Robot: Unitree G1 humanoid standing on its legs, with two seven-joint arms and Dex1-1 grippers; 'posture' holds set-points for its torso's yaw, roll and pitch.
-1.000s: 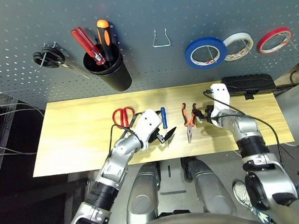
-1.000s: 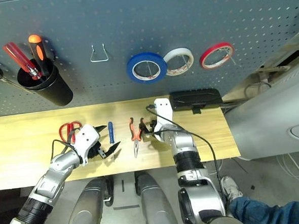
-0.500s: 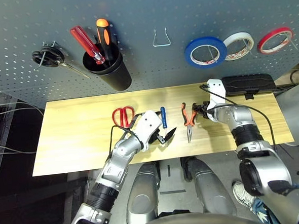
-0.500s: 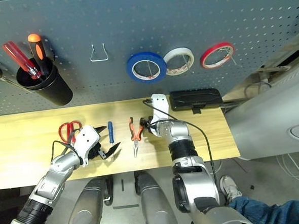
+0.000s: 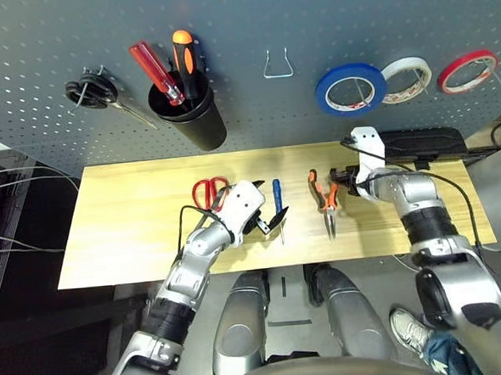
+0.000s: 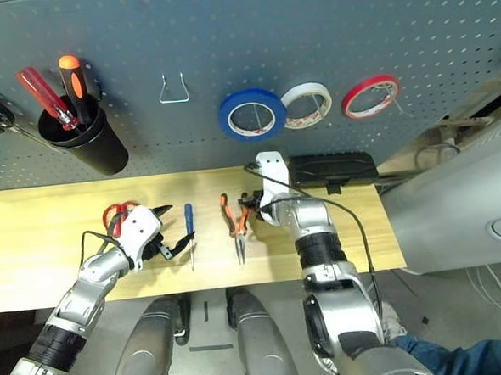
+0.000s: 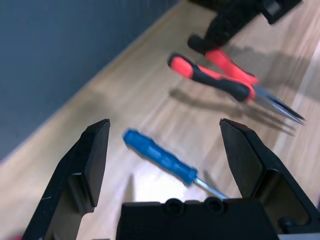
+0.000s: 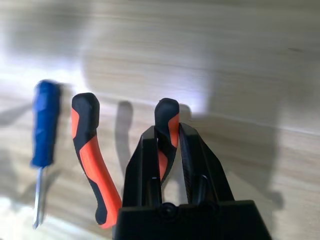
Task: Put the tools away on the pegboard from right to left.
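Note:
The orange-and-black pliers are held just above the wooden table, right of centre. My right gripper is shut on one pliers handle; the other handle is free beside it. The small blue screwdriver lies just left of the pliers, and the red scissors further left. My left gripper hovers open beside the screwdriver, holding nothing. The blue tape roll hangs on the pegboard.
On the pegboard hang a white tape roll, a red tape roll, a bare wire hook, a black cup with red and orange screwdrivers, and a black object at far left. A black box sits behind my right arm.
My right gripper has reached the pliers and shut on one handle. The left gripper has stayed open by the screwdriver. The camera has shifted slightly.

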